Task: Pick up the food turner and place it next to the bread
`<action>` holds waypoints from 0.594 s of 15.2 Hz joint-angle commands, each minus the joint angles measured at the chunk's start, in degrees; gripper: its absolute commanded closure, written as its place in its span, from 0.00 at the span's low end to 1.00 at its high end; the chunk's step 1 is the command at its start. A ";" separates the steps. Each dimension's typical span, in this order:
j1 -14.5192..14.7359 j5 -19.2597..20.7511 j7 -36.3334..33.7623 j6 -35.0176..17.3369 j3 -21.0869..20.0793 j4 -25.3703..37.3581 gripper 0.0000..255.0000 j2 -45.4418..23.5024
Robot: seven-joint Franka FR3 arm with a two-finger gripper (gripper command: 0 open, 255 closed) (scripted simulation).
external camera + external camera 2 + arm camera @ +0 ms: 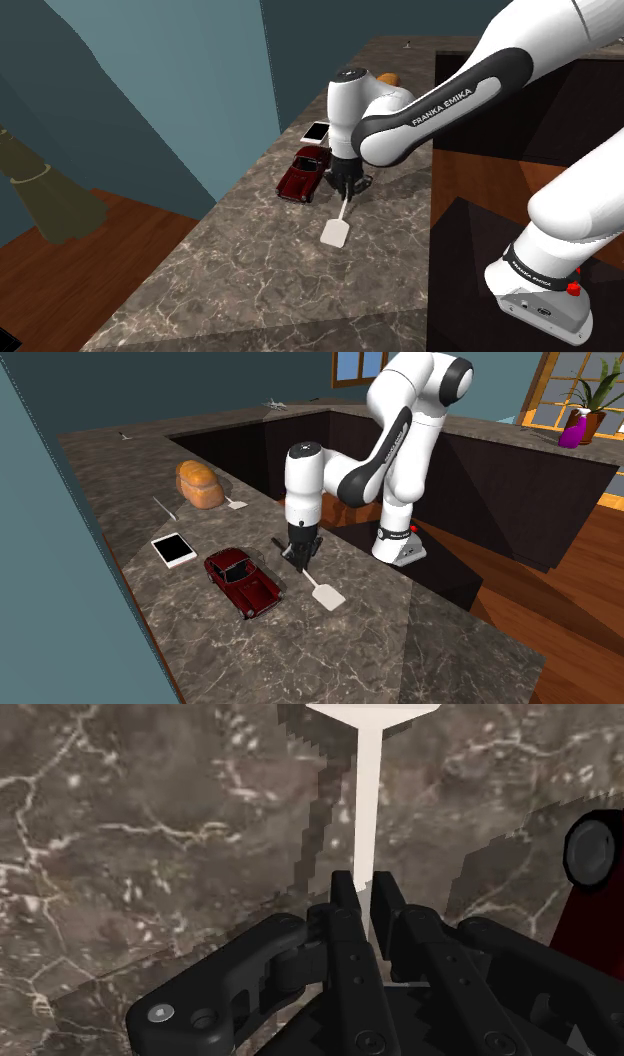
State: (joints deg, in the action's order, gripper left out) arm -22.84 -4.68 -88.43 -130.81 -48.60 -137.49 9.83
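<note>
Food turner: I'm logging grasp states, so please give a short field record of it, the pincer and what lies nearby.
tool: white food turner, thin handle, flat blade at the end away from the pincer
pincer: black pincer, shut on the handle's end
nearest neighbour: dark red toy car, beside the pincer, apart from the tool
target: brown loaf, farther along, beyond a white tablet
surface: dark marbled counter

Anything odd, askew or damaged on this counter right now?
Nothing spilled or broken. The white food turner slants, clasped at its handle end by the gripper, blade end lower. A red toy car sits close beside it, not touching.
</note>
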 commanded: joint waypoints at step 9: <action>1.41 -3.85 3.47 8.52 2.75 4.11 1.00 5.59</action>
State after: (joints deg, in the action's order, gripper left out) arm -21.50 -8.31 -85.23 -123.10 -46.13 -133.85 15.02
